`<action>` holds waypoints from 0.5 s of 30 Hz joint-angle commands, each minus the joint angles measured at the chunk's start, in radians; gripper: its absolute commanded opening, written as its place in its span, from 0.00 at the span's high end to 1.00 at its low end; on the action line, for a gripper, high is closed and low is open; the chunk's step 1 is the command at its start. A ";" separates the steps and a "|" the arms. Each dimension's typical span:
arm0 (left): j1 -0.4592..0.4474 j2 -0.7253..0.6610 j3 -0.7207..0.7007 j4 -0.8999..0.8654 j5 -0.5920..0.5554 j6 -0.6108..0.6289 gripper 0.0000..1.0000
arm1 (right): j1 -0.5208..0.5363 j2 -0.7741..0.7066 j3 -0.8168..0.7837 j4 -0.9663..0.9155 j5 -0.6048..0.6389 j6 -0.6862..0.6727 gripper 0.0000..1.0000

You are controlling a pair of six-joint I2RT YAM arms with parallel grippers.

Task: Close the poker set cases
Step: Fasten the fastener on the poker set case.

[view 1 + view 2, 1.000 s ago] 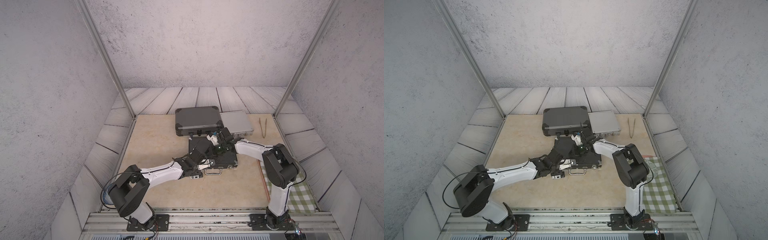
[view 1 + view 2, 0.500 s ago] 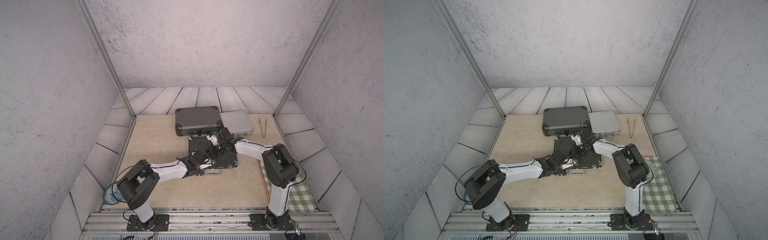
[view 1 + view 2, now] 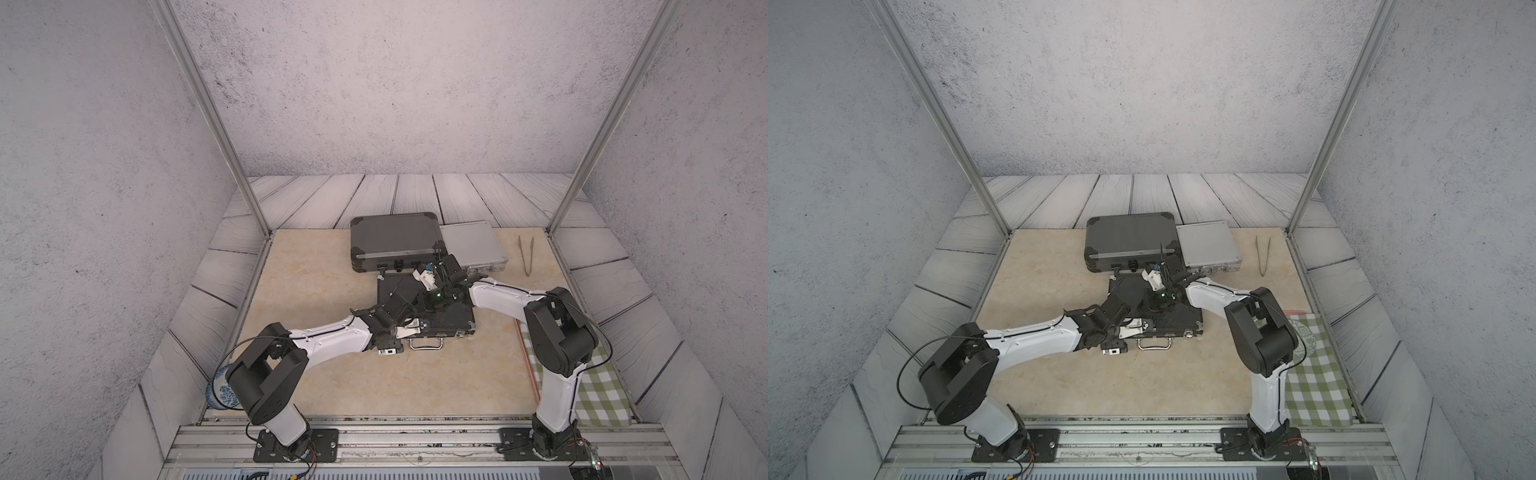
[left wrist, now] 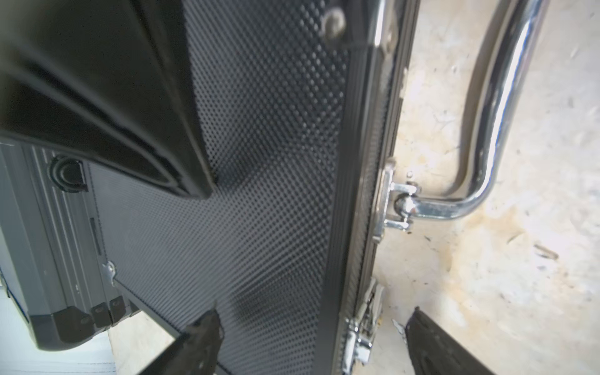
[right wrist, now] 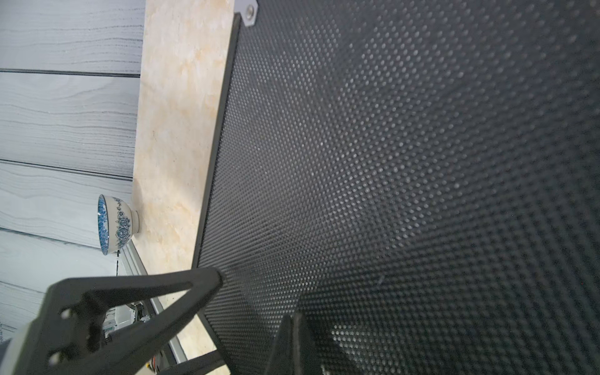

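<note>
The flat black textured case (image 3: 451, 318) lies mid-table with its lid down and its metal handle (image 3: 426, 344) facing the front. My left gripper (image 3: 415, 328) is open and straddles the case's front edge: one finger (image 4: 201, 337) is over the lid, the other finger (image 4: 435, 344) is over the table, and a metal latch (image 4: 357, 341) sits between them. My right gripper (image 5: 293, 316) is shut with its tips down on the black lid (image 5: 406, 162). Behind stand the large dark-grey ribbed case (image 3: 392, 239) and the small silver case (image 3: 469, 245), both with lids down.
Wooden tongs (image 3: 525, 255) lie at the back right. A blue-and-white bowl (image 3: 220, 390) sits at the front left beside my left arm's base. A green checked cloth (image 3: 602, 395) covers the front right. Metal posts rise at both back corners.
My left arm's elbow has swung in toward the middle while its gripper stayed at the black case's front edge. The right arm has not moved.
</note>
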 commanded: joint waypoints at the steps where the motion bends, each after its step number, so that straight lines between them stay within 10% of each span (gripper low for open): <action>1: 0.005 0.022 0.002 0.013 -0.032 0.013 0.08 | 0.007 0.093 -0.056 -0.165 0.115 -0.011 0.96; 15: 0.006 0.077 -0.025 0.118 -0.114 0.010 0.12 | 0.007 0.091 -0.064 -0.163 0.113 -0.014 0.96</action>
